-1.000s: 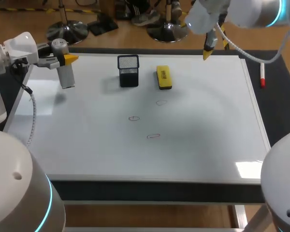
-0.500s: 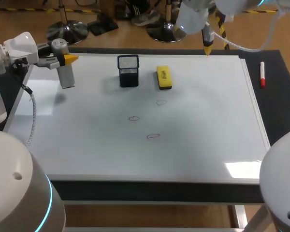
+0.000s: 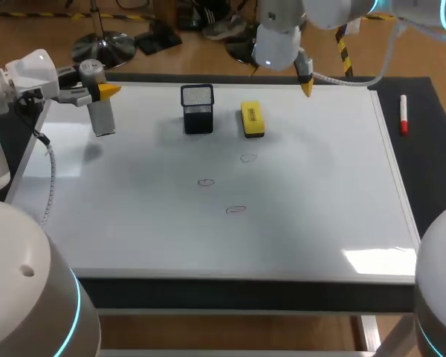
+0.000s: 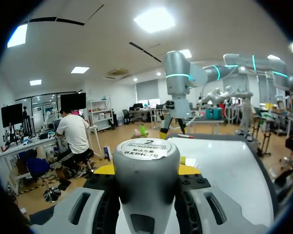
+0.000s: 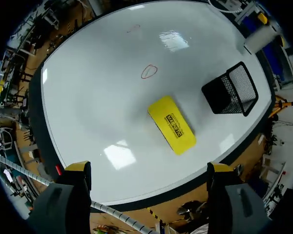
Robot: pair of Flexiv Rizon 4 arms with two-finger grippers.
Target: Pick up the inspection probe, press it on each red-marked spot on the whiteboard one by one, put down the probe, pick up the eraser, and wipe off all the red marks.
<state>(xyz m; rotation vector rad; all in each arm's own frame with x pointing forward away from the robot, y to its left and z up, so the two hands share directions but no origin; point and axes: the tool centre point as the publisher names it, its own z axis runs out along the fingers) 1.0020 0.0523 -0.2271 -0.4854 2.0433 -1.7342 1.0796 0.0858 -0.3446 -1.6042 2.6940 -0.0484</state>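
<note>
The grey cylindrical probe [image 3: 101, 113] hangs upright over the whiteboard's [image 3: 320, 186] far left corner, with my left gripper [image 3: 104, 91] shut on its upper part. In the left wrist view the probe [image 4: 146, 161] fills the gap between the left gripper's [image 4: 146, 170] yellow tips. My right gripper [image 3: 280, 78] hovers wide open and empty above the board's far edge, just behind the yellow eraser [image 3: 252, 119]. The right wrist view has the eraser [image 5: 171, 124] ahead of that gripper [image 5: 149, 168]. Three red marks [image 3: 247, 158] [image 3: 206, 182] [image 3: 236, 210] lie mid-board.
A black mesh cup [image 3: 198, 108] stands left of the eraser and also shows in the right wrist view [image 5: 230, 95]. A red marker [image 3: 404, 114] lies on the dark mat past the board's right edge.
My right arm has swung left along the far edge, a short way to behind and right of the eraser, staying open. The left arm and probe have not moved.
</note>
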